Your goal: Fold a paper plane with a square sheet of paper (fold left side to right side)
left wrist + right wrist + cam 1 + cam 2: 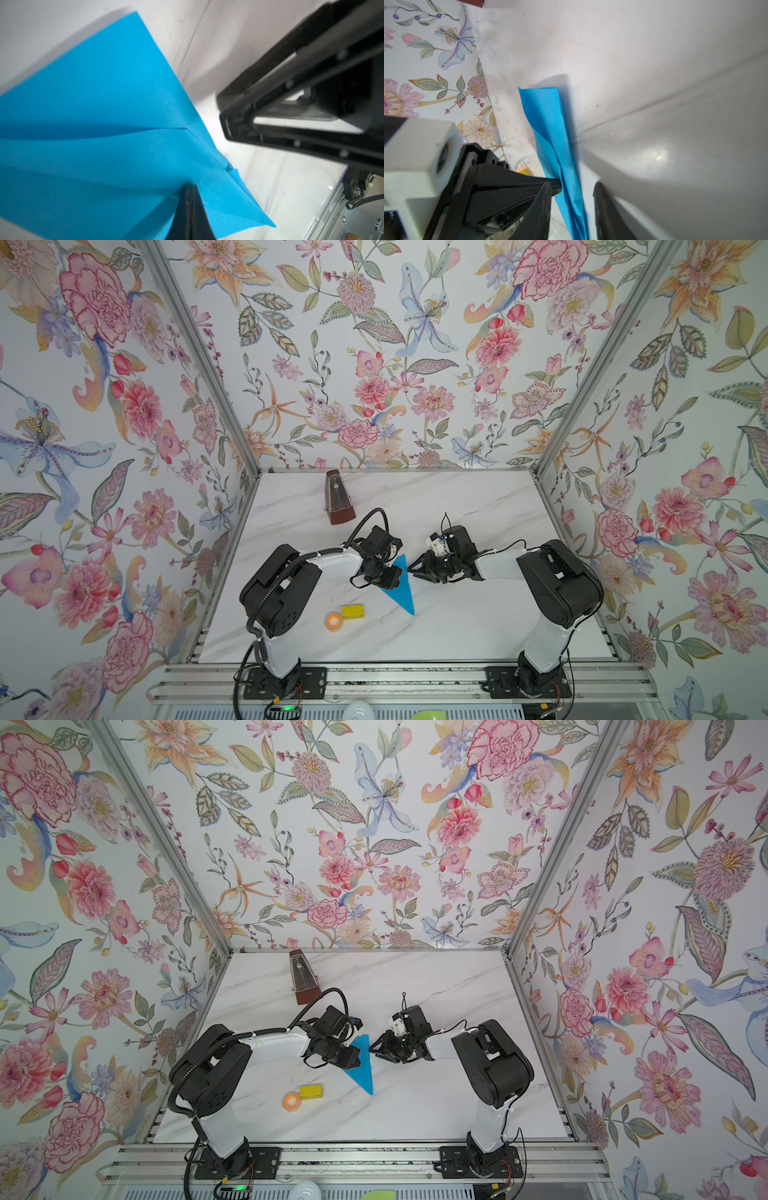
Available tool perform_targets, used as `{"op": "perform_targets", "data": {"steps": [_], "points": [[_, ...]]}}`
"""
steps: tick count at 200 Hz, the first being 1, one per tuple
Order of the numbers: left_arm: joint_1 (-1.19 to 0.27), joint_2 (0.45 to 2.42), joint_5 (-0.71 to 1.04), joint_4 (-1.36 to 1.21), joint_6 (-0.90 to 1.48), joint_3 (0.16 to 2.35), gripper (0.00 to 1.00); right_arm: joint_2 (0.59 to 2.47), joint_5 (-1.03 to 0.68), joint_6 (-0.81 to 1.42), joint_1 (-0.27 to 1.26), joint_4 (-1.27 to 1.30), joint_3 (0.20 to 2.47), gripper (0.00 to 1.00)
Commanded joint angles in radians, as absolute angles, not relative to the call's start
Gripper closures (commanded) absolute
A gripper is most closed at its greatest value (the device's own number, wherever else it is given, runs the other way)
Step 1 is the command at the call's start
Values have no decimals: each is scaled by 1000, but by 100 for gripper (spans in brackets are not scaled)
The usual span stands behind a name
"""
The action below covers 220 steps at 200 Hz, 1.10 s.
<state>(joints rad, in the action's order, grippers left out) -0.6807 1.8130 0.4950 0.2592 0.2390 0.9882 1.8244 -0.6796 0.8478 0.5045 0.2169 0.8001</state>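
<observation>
The square sheet of paper is folded into a narrow bright blue dart, the paper plane (403,593) (363,1073). It lies mid-table with its point toward the front edge. My left gripper (395,572) (190,187) is shut, its tips pressed onto the plane's layered wing (104,104). My right gripper (413,568) (573,187) faces it from the right and is open. Its two fingers stand either side of the plane's raised edge (548,116), with a gap on one side. The left wrist view also shows the right gripper (223,116) open, just off the paper's edge.
A brown metronome (338,497) stands at the back left of the marble table (457,614). A small yellow block (352,611) and an orange tape roll (333,621) lie front left of the plane. Flowered walls close in three sides.
</observation>
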Motion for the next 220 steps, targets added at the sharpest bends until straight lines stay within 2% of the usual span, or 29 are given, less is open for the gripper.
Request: {"op": "perform_targets", "data": {"steps": [1, 59, 150, 190, 220], "points": [[-692, 1842, 486, 330, 218, 949, 100, 1876, -665, 797, 499, 169, 840, 63], [-692, 1842, 479, 328, 220, 956, 100, 1936, -813, 802, 524, 217, 870, 65], [-692, 1812, 456, 341, 227, 962, 100, 1875, -807, 820, 538, 221, 806, 78], [-692, 1800, 452, 346, 230, 969, 100, 1869, -812, 820, 543, 213, 809, 77], [-692, 1780, 440, 352, 233, 976, 100, 1860, -788, 812, 542, 175, 819, 88]]}}
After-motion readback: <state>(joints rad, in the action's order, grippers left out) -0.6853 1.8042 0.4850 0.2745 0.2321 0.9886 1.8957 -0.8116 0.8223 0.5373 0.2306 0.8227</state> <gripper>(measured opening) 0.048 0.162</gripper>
